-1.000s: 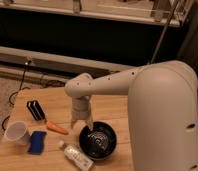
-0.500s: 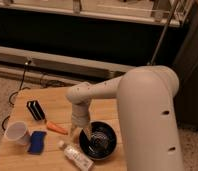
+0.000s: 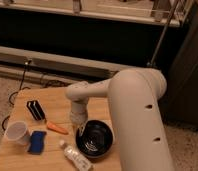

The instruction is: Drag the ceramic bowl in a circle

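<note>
The ceramic bowl [image 3: 95, 139], round, glossy black with shiny rings inside, sits on the wooden table [image 3: 56, 100] near its front right. My gripper [image 3: 80, 129] hangs from the white arm [image 3: 134, 107] and reaches down at the bowl's left rim. The bulky arm hides the table beyond the bowl's right edge.
Left of the bowl lie an orange carrot [image 3: 57, 127], a blue sponge [image 3: 37, 142] and a white paper cup [image 3: 17, 133]. A black ridged object [image 3: 36, 110] lies farther back on the left. A clear bottle [image 3: 76, 156] lies at the front, touching or nearly touching the bowl.
The gripper has come down from above the bowl's left side to its rim. The arm's big upper part has shifted slightly at the right of the view.
</note>
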Robot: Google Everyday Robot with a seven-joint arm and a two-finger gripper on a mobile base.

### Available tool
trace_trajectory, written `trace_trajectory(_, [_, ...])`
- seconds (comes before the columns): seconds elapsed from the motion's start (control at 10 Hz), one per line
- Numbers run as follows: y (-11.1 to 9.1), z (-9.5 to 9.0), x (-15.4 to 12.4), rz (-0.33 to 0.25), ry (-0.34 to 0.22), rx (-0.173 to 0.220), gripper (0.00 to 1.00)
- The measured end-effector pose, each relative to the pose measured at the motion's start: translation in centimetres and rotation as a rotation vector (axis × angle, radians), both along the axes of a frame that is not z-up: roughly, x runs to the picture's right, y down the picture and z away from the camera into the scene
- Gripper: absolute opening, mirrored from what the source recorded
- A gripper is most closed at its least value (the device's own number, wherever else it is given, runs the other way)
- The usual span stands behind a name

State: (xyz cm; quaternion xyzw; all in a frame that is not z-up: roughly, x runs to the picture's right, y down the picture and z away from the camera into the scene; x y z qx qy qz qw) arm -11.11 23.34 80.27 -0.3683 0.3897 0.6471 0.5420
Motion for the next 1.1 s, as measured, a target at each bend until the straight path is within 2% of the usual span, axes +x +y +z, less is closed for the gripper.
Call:
trace_trajectory(0.1, [-1.4,0.5,-0.4,-0.021,-0.020,0.030,0.01])
trace_trajectory(0.2, [-3.1,1.3,-0.7,-0.058,-0.043,0.069,0.00])
trace_trajectory(0.4, [-7.8,3.7,-2.8,-0.154,-0.162,0.165,0.00])
trace_trajectory(0.6, [-10.8,6.3,-6.0,-0.220,-0.299,0.223,0.00])
trace_trajectory(0.7, [-11.9,7.3,-7.6,-0.246,-0.350,0.240,0.00])
trace_trajectory(0.9, [-12.7,9.1,-10.0,-0.274,-0.424,0.248,0.00])
trace_trajectory(1.1, [-12.8,9.6,-11.8,-0.282,-0.489,0.247,0.00])
